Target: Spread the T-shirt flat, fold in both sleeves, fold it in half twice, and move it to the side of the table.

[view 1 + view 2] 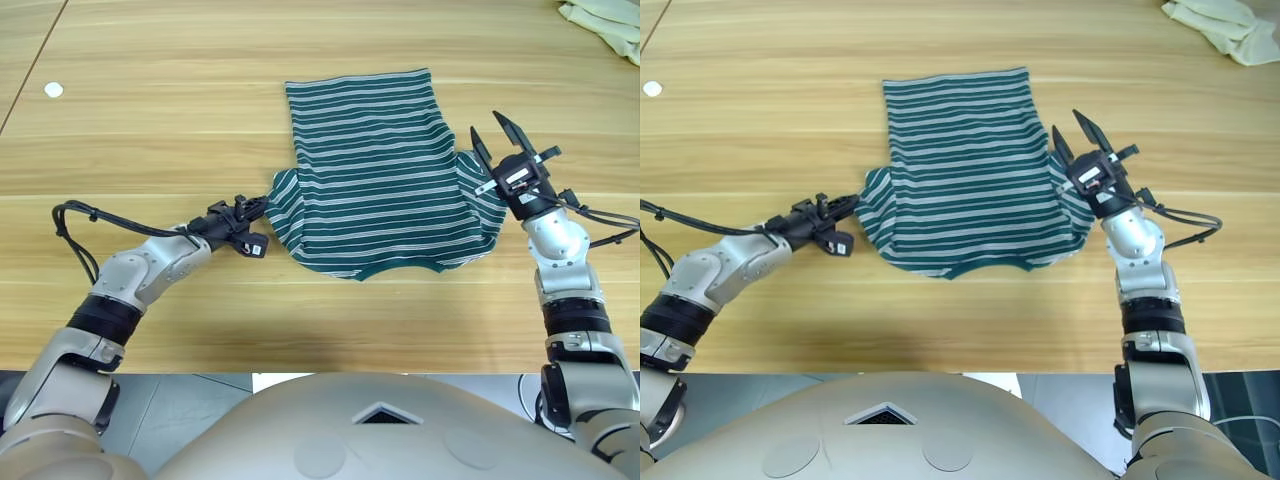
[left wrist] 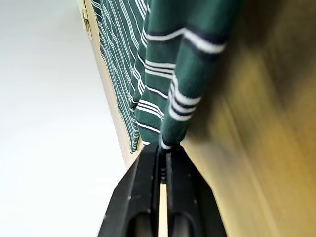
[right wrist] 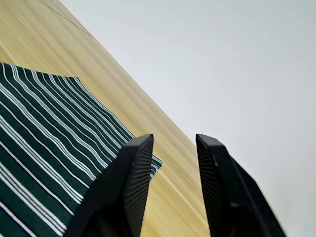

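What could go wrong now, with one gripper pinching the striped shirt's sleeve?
The left gripper pinches just the sleeve edge of the green white-striped T-shirt, so the fabric might slip out. The right gripper is open and holds nothing; a one-sided pull could drag or bunch the shirt on the wooden table.

The T-shirt (image 1: 375, 170) lies on the middle of the desk (image 1: 150, 120), its straight hem toward the far side and its collar toward the near edge. The left gripper (image 1: 264, 206) sits low on the desk at the T-shirt's left sleeve, jaws pinched on the sleeve's edge. The right gripper (image 1: 489, 129) is raised just beside the right sleeve, jaws apart. A crumpled cloth (image 1: 605, 25) lies in the far right corner and a small round disc (image 1: 54, 90) far to the left, both well apart from the T-shirt
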